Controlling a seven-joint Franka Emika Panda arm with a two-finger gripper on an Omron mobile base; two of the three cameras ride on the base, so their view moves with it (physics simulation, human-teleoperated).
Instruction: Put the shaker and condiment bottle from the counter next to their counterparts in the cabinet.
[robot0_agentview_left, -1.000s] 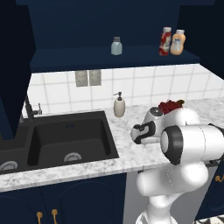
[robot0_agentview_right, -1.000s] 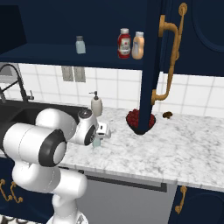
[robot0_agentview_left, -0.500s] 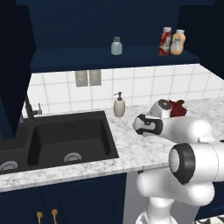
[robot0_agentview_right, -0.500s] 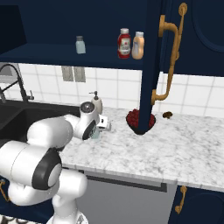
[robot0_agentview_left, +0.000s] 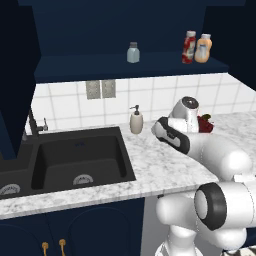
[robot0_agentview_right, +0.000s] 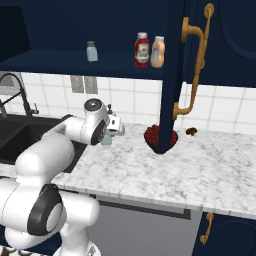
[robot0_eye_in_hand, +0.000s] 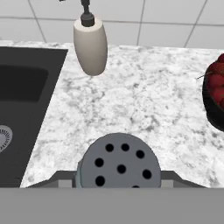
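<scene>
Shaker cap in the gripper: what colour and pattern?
Grey, dotted with dark holes; the shaker cap shows best in the hand view.

No writing can be read anywhere. The condiment bottle (robot0_agentview_right: 142, 49) and the orange bottle (robot0_agentview_right: 158, 52), on the cabinet shelf (robot0_agentview_right: 75, 65) above the gripper (robot0_agentview_right: 111, 131), carry white label patches too small to make out.
</scene>
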